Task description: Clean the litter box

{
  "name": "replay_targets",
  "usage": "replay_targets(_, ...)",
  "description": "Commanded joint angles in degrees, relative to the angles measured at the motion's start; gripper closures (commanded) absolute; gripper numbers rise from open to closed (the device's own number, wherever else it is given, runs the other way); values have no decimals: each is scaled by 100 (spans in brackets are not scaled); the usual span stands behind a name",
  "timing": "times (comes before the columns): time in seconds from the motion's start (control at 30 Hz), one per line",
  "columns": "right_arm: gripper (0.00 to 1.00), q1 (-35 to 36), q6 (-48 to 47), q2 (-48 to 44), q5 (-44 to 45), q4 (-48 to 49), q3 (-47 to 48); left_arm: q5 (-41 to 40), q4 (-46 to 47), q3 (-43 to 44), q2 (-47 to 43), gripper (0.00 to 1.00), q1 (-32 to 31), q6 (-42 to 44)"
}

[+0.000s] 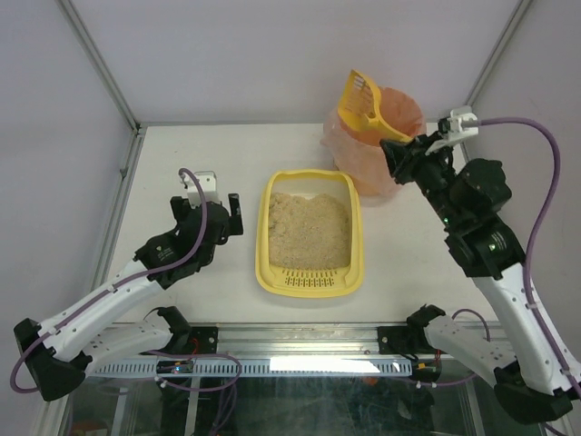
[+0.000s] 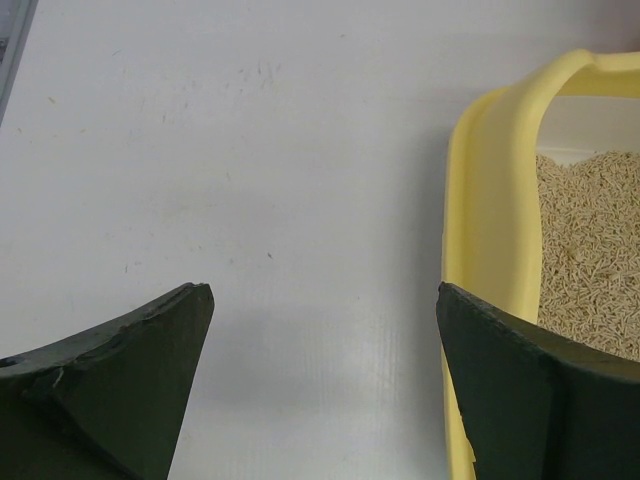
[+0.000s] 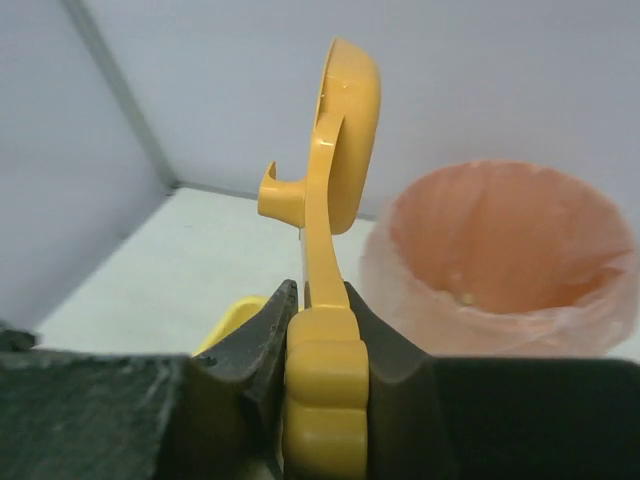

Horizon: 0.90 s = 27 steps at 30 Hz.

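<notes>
Right now: litter box mid-table, scoop up by the bin

Mid-table, btw my two arms, sits the litter box: a shallow pale-yellow plastic tray w/ rounded corners, its long side running away from me. A slotted grate fills the near end. The rest holds beige sandy litter, spread fairly level, w/ the far inner wall bare above it.

Just beside the tray's far right corner stands a round bin lined w/ a pink-orange bag. Wrist cam shows a couple of small specks inside; can't tell what they are.

My right gripper is clenched on the handle of the yellow slotted scoop. It's held on edge, bowl end highest, over the bin's left side. Can't tell if anything's in the bowl.

My left gripper is released, jaws spread wide w/ nothing btw them. It hangs over the bare white table just left of the tray, and one finger sits by the tray's left rim.
</notes>
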Motion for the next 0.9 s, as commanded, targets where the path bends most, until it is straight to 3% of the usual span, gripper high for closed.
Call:
replay_targets(0.0,100,23,1732,-336,-1317,27,-635,41,185,-40,-222,1,117,156)
replay_targets(0.2,100,20,2575,-653,-2217,-243,-1362,557,258,-170,-426,1,352,219)
replay_targets(0.3,100,200,3000,-731,-2123,-411,-1829,633,259,-185,-461,1,445,191)
replay_targets(0.57,100,2187,4096,-1266,768,-666,-3096,785,337,-184,-350,1,581,195)
replay_targets(0.87,90,3209,5045,-1297,1857,-619,-3732,874,326,-246,-529,1,604,114)
